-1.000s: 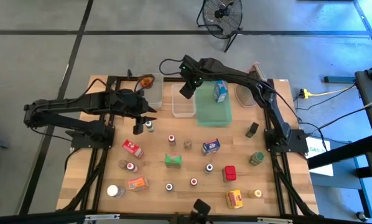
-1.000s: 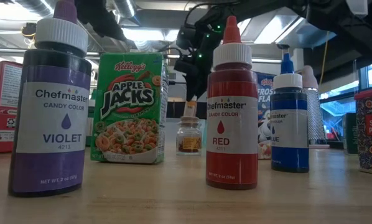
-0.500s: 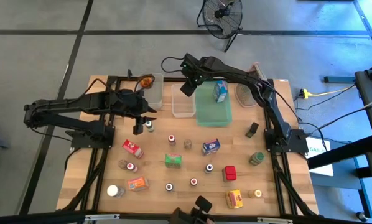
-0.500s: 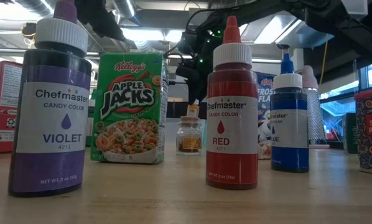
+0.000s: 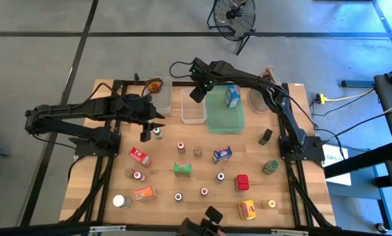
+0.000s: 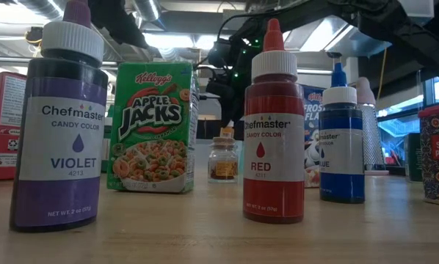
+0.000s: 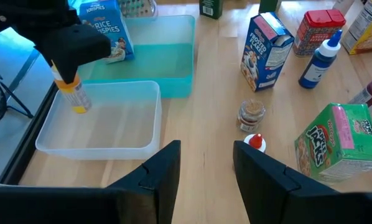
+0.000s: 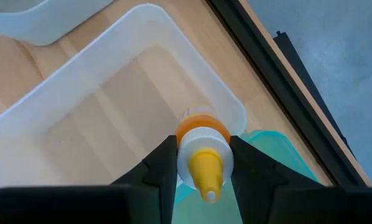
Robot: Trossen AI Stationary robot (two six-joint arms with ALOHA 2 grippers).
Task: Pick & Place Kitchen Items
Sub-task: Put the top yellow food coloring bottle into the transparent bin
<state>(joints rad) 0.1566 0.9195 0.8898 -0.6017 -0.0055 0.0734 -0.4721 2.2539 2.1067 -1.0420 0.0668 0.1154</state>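
Observation:
A small bottle (image 7: 73,94) with a white cap, a yellow tip and an orange band hangs over a clear plastic bin (image 5: 193,110) at the table's far side; my right gripper (image 5: 196,92) is shut on it. Beside the bin, a green tray (image 5: 223,113) holds a Rice Krispies box (image 5: 232,96) standing on its base. My left gripper (image 5: 145,134) stands open above the table's left half, with nothing between its fingers (image 7: 167,171). Many small bottles, jars and boxes stand on the wood nearer the front. My right gripper pinches the bottle's cap (image 8: 201,149) between its two fingers (image 8: 163,163), one on each side. The fingers come from above, pointing steeply down. The bottle hangs upright below them, tip up, its lower end (image 7: 79,107) over the bin's open inside.
A second clear bin (image 5: 160,96) sits at the far left. A Frosted Flakes box (image 5: 222,154), an Apple Jacks box (image 5: 181,169), a spice jar (image 7: 251,115) and a red-tipped bottle (image 7: 254,142) stand mid-table. Violet (image 6: 58,125), red (image 6: 273,132) and blue (image 6: 342,143) colour bottles stand near the front edge.

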